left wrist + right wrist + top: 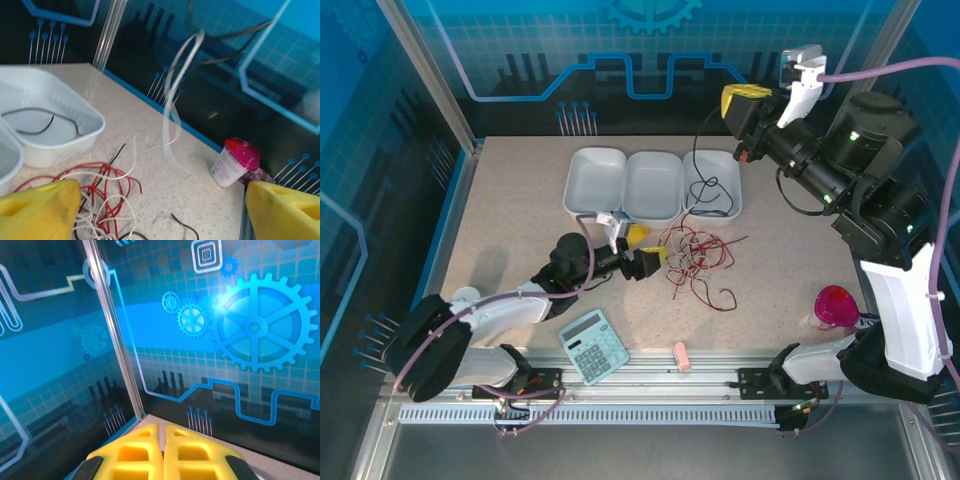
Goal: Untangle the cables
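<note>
Left fingers (40, 210) spread wide, empty, beside the tangled cables (692, 255) on the desk (520, 200), right fingers (145, 455) clenched, raised by the right tray (738, 188), a black cable (698, 150) rising toward them.

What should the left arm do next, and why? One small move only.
Probably ease the open left end effector forward and down onto the nearest strands of the cables: its fingers stand apart just short of them, gripping nothing.
</note>
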`<action>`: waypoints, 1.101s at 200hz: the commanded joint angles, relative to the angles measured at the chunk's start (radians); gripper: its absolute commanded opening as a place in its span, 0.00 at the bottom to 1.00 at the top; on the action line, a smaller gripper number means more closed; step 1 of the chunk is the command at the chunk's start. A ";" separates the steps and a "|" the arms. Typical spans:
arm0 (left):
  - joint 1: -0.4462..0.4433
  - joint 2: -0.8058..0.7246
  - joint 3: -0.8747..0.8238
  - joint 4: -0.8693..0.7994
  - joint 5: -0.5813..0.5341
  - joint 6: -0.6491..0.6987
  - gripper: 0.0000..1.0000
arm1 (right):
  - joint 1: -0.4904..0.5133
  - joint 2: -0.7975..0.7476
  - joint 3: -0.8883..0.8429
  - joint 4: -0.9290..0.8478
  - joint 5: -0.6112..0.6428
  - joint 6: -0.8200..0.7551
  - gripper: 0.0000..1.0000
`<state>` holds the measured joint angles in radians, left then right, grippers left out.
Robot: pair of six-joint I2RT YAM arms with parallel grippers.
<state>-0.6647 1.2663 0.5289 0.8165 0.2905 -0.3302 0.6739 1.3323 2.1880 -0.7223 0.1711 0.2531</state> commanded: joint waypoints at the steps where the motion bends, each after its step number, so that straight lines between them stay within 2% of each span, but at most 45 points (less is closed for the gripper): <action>1: 0.025 -0.067 0.009 -0.082 0.056 0.032 0.77 | 0.012 -0.027 -0.014 0.038 0.000 0.014 0.00; 23: 0.027 -0.105 0.034 -0.194 0.090 0.094 0.76 | 0.012 -0.030 -0.029 0.040 -0.003 0.022 0.00; 40: 0.029 -0.118 0.044 -0.246 0.062 0.132 0.76 | 0.012 -0.036 -0.041 0.048 -0.009 0.032 0.00; 75: 0.028 -0.100 0.097 -0.317 0.061 0.176 0.64 | 0.012 -0.040 -0.052 0.053 -0.023 0.044 0.00; 101: 0.031 -0.083 0.118 -0.330 0.038 0.180 0.42 | 0.012 -0.042 -0.054 0.050 -0.031 0.049 0.00; 112: 0.033 -0.075 0.131 -0.354 0.027 0.190 0.38 | 0.012 -0.046 -0.059 0.053 -0.032 0.051 0.00; 131: 0.035 -0.066 0.150 -0.391 0.032 0.216 0.38 | 0.011 -0.050 -0.063 0.057 -0.036 0.054 0.00; 175: 0.046 -0.045 0.211 -0.495 0.111 0.304 0.46 | 0.012 -0.045 -0.059 0.056 -0.035 0.054 0.00; 220: 0.048 0.023 0.281 -0.564 0.121 0.327 0.46 | 0.011 -0.039 -0.057 0.055 -0.042 0.057 0.00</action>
<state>-0.6273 1.2583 0.7647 0.3096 0.3798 -0.0448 0.6739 1.3014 2.1258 -0.7052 0.1448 0.2955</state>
